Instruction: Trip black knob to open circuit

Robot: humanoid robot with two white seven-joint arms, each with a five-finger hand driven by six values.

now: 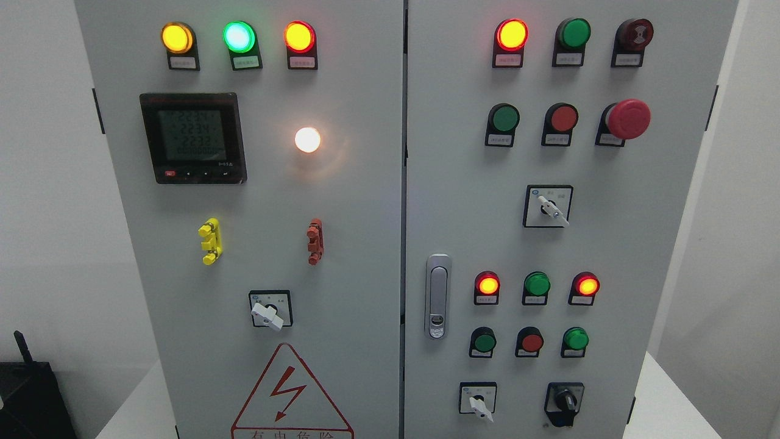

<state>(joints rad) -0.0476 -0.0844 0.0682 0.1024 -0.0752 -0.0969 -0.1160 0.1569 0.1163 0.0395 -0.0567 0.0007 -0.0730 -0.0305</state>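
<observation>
Head view: one black knob (564, 401), three white selector switches (267, 316); no hands visible.

Warning triangle (291, 396) cut off below; button labels (568, 58) illegible

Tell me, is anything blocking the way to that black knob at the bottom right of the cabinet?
Nothing visible covers the black knob; it sits bare on the right door, with a white-handled switch apart to its left. Neither robot hand is in the picture, so the approach path itself cannot be judged.
</observation>
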